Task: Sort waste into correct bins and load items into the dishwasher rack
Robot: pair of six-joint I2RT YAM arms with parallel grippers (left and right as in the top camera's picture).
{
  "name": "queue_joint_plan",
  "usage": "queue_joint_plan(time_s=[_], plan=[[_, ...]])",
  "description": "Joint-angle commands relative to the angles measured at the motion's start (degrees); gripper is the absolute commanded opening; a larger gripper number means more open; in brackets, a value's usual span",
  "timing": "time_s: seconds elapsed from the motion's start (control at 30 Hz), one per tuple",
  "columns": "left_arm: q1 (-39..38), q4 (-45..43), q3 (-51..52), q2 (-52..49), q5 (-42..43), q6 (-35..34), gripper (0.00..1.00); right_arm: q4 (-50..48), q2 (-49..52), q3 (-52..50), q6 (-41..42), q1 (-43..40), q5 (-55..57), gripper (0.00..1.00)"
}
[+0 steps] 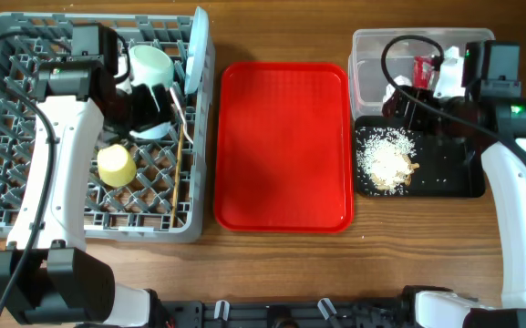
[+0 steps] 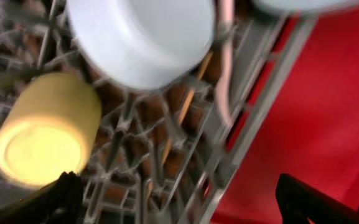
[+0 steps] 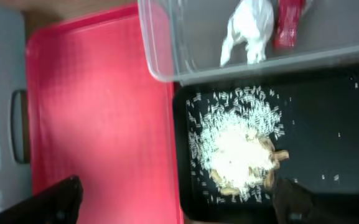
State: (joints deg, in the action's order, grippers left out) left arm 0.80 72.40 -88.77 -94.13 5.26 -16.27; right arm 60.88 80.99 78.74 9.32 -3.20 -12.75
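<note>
Left fingers [image 2: 66, 194] and right fingers [image 3: 60, 198] are both spread wide apart.

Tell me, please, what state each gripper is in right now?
Left gripper: open, holding nothing.
Right gripper: open, holding nothing.

A robot lab bench: wooden table [image 1: 281, 27] staged with a dishwasher rack [image 1: 89, 229] and red tray [image 1: 283, 146].
</note>
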Motion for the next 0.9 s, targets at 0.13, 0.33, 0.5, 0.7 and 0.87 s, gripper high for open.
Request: queue_joint_plan(time_s=[0.13,0.33,0.5,0.7,0.87], plan=[[-1.49,-7.78,17.22,18.45,-2.75,-0.46,1.00,-5.88,-21.62,-14.29,1.14,-0.02,2.25,0.96],[-1.81,-21.62,42.71,54.84,-2.14,-1.11,1.00,-7.26,-43.47,-20.44,1.31,-0.02,8.28,1.00],[-1.81,-16.83,43.06,64.50,-2.12,-1.11,1.00,-7.26,-43.89,-20.48,1.33,-0.02,8.28,1.00],[-1.81,-15.28,43.06,64.46,-2.14,-1.11,1.00,-7.26,-41.81,-20.48,1.29,-0.02,8.28,1.00],[-1.81,-15.08,43.06,64.43,-2.12,-1.11,1.00,-7.13,-42.77,-21.38,1.07,-0.02,9.38,1.00]])
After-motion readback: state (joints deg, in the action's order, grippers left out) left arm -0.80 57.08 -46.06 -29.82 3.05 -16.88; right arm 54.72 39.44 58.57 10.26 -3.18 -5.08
